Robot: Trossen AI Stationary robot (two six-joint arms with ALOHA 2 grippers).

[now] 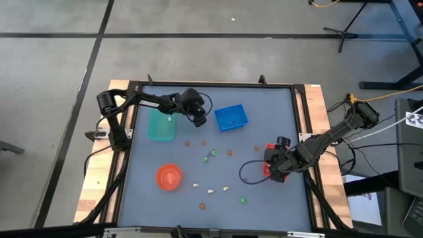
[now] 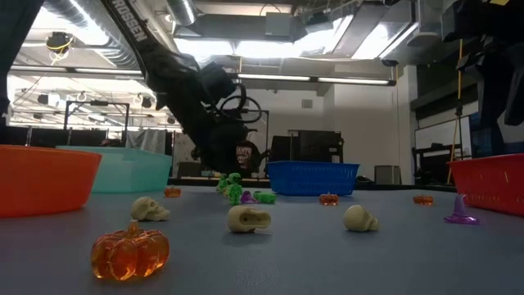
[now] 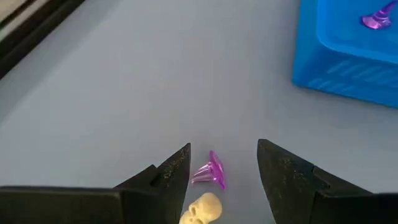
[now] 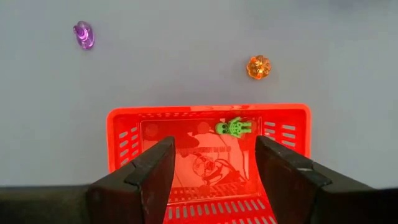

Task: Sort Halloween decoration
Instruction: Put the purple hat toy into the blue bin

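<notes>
Two dark robot arms work over a grey-blue counter (image 1: pixel 277 119) strewn with tiny Halloween trinkets. The left hand (image 1: pixel 198 119) hangs between the teal tray (image 1: pixel 160 125) and the blue tray (image 1: pixel 231 118) at the far side of the counter, its fingers (image 3: pixel 168 177) spread apart and holding nothing. Seen past those fingers, a purple witch hat (image 3: pixel 210 171) lies on its side on the counter in the gap between them, with a cream skull (image 3: pixel 202 208) just beside it; a second purple hat (image 3: pixel 376 20) rests inside the blue tray.

The right hand (image 1: pixel 276 168) hovers over the red tray (image 4: pixel 208 152) at the counter's right side, its fingers (image 4: pixel 152 177) also spread and empty. A green skeleton figure (image 4: pixel 234 127) lies in the red tray near its far wall. Beyond that tray on the bare counter sit an orange pumpkin (image 4: pixel 259 66) and a purple trinket (image 4: pixel 83 35), well apart from each other.

The remaining decorations are scattered across the middle and near part of the counter: cream skulls (image 2: pixel 249 219), orange pumpkins (image 2: pixel 129 252), and a green and purple cluster (image 2: pixel 237 191). The orange round bowl (image 1: pixel 169 176) stands at the near left.
</notes>
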